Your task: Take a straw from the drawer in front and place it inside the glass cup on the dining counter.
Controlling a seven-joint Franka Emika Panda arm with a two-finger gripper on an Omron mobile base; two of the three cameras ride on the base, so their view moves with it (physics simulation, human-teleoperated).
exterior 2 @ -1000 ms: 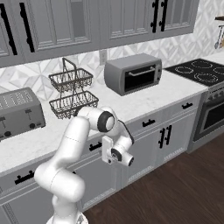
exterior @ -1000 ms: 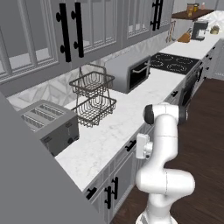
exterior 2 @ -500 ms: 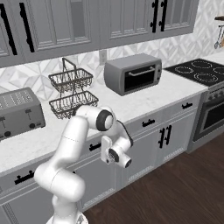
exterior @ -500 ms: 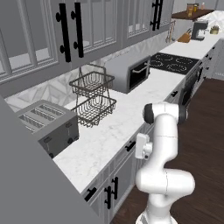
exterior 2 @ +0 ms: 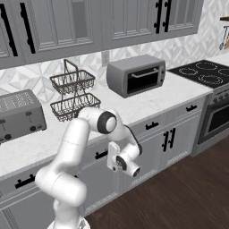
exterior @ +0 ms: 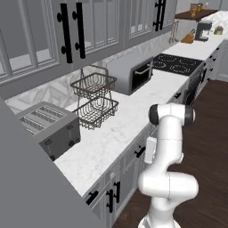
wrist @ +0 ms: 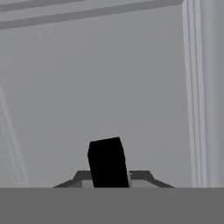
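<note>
The straw, as I judge it, is lying inside the drawer (exterior 2: 91, 157). The drawer sits slightly open in the row just under the front edge of the worktop (exterior 2: 147, 105), below the spot where the wire baskets (exterior 2: 73, 95) stand.

The gripper (exterior 2: 107, 155) is pushed right up against that drawer's flat grey front (wrist: 109, 87). From the hand's own view, the black bar handle (wrist: 106, 159) stands squarely between the two fingers (wrist: 81, 176), which look drawn in against its sides, pinching it rather than spread. From the left side I see the hand (exterior: 150, 149) at the same height, level with the drawer row, and the elbow bent back toward the room.

So the step in hand is opening the drawer, the very start of the job. Nothing has been fetched yet, and the cup and the dining counter come later. The next move calls for a straight pull back toward the base, keeping the grip square on the bar so it does not slip off. After that the gripper has to let go and reach down into the box.

Along the worktop I count one toaster (exterior 2: 18, 114) toward the left end, one two-tier basket stand, one toaster oven (exterior 2: 136, 76) and one cooktop (exterior 2: 203, 71) at the right end. Below, I make out four drawer fronts with horizontal bars.
</note>
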